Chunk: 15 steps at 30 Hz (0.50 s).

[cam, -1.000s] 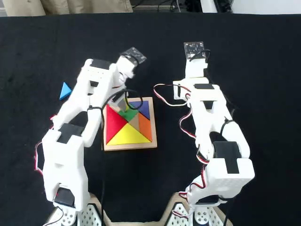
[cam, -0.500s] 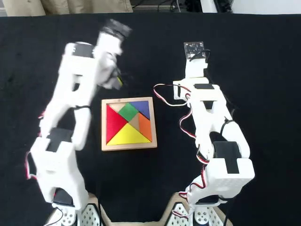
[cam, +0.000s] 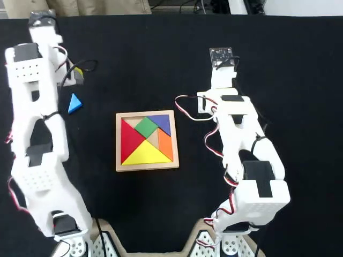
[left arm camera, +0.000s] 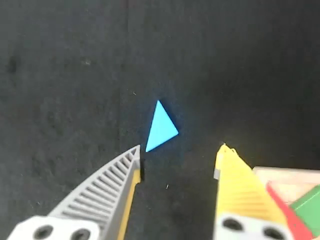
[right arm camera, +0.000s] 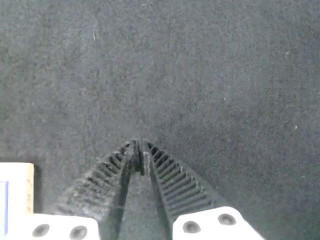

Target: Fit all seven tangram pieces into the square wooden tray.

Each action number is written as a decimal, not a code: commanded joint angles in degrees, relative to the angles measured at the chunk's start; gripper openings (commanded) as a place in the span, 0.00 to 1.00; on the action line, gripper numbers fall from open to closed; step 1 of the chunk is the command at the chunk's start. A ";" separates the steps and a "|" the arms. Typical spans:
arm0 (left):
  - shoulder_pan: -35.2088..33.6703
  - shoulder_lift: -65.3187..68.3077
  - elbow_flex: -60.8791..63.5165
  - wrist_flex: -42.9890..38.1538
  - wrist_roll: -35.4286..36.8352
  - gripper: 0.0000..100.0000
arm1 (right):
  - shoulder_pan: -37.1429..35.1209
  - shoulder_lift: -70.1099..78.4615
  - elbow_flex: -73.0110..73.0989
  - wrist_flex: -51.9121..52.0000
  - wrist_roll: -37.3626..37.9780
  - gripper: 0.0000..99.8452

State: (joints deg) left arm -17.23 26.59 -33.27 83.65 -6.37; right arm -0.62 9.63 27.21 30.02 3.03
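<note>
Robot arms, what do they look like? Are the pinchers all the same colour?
The left arm and right arm are white blocky plastic with black motors and red, white and black wires. The left gripper has one grey and one yellow ribbed finger; the right gripper is black.

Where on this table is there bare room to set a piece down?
Bare cloth lies beyond the wooden tray, in front of it, and outboard of the right arm. It is also bare around the blue triangle, next to the open left claw.
</note>
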 commanded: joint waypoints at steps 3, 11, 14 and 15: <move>-1.10 13.10 -12.97 0.88 -5.54 0.26 | -0.44 -1.27 -5.32 -1.14 0.18 0.01; -2.95 31.03 -29.67 1.76 -13.36 0.29 | -0.44 -1.27 -5.49 -1.14 0.18 0.01; -2.95 35.08 -33.89 1.76 -13.36 0.28 | -0.44 -1.27 -5.49 -1.14 0.18 0.01; -2.86 36.04 -34.95 1.76 -13.36 0.28 | -0.44 -1.27 -5.49 -1.14 0.18 0.01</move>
State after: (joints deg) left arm -19.60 60.79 -60.62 84.88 -18.95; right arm -0.62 9.63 27.21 30.02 3.03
